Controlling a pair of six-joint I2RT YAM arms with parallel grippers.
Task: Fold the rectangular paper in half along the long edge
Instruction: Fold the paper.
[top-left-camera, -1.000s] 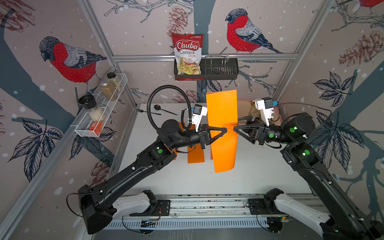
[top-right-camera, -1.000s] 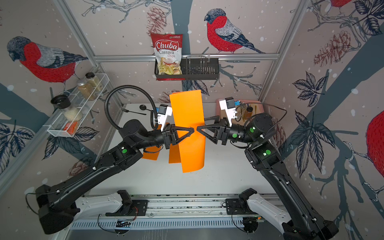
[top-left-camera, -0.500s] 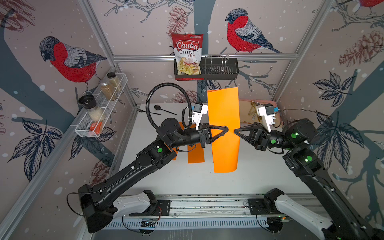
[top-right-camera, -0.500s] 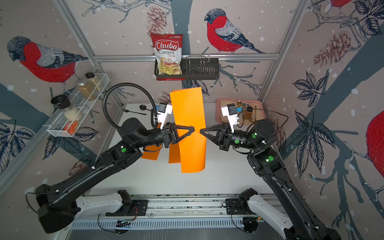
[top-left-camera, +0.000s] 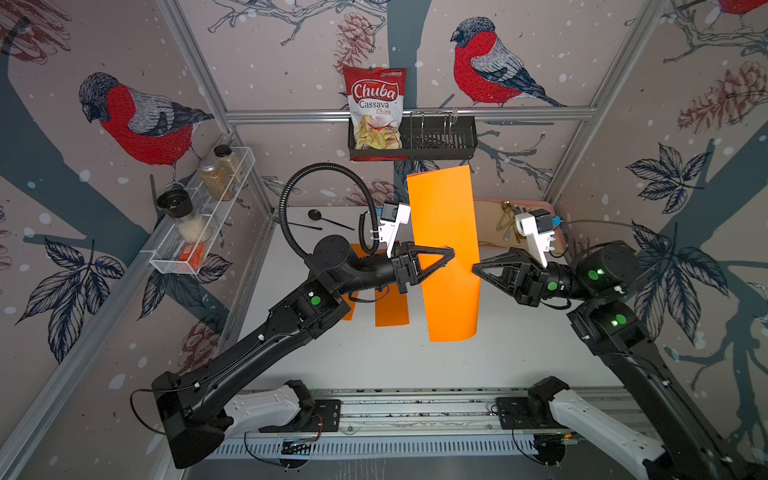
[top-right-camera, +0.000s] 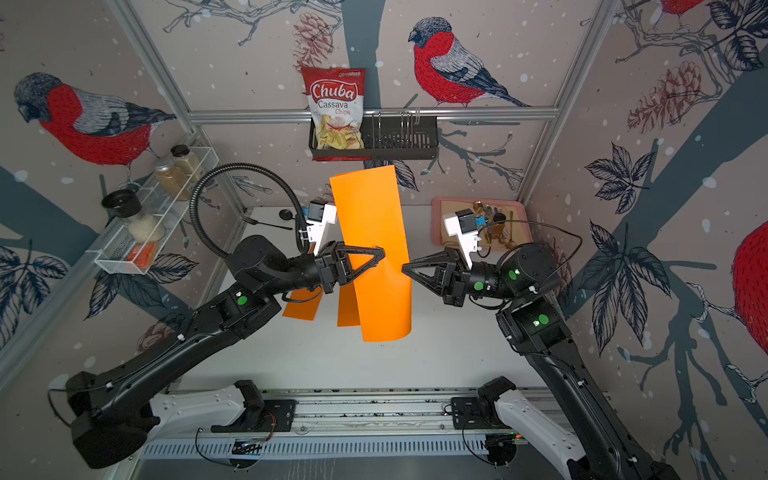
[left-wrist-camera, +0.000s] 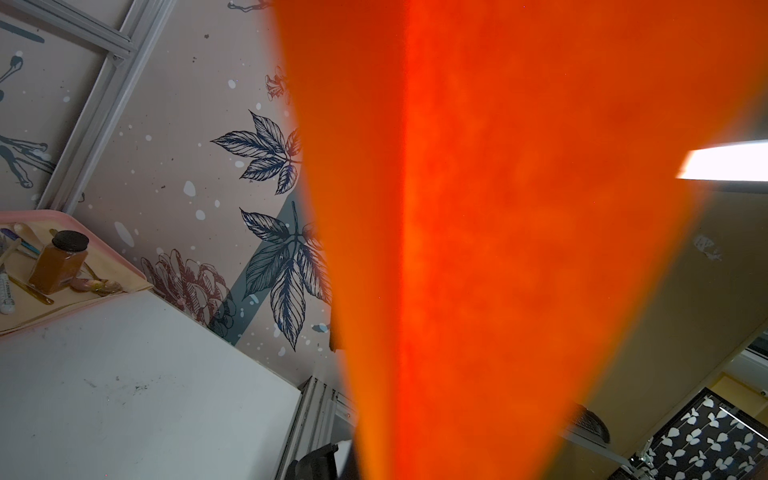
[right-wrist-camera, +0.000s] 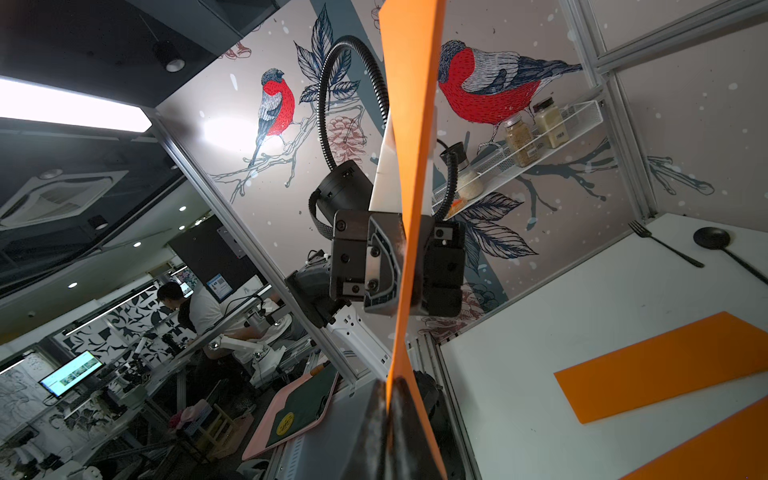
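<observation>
- The paper (top-left-camera: 446, 216) was held upright at frame centre, off the bench (top-left-camera: 374, 357), probably for folding.
- The left tool (top-left-camera: 451, 252) and the right tool (top-left-camera: 474, 268) were clamped on it.

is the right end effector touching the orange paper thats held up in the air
Touching: the right wrist view shows the right end effector shut on the edge of the orange paper.
</observation>
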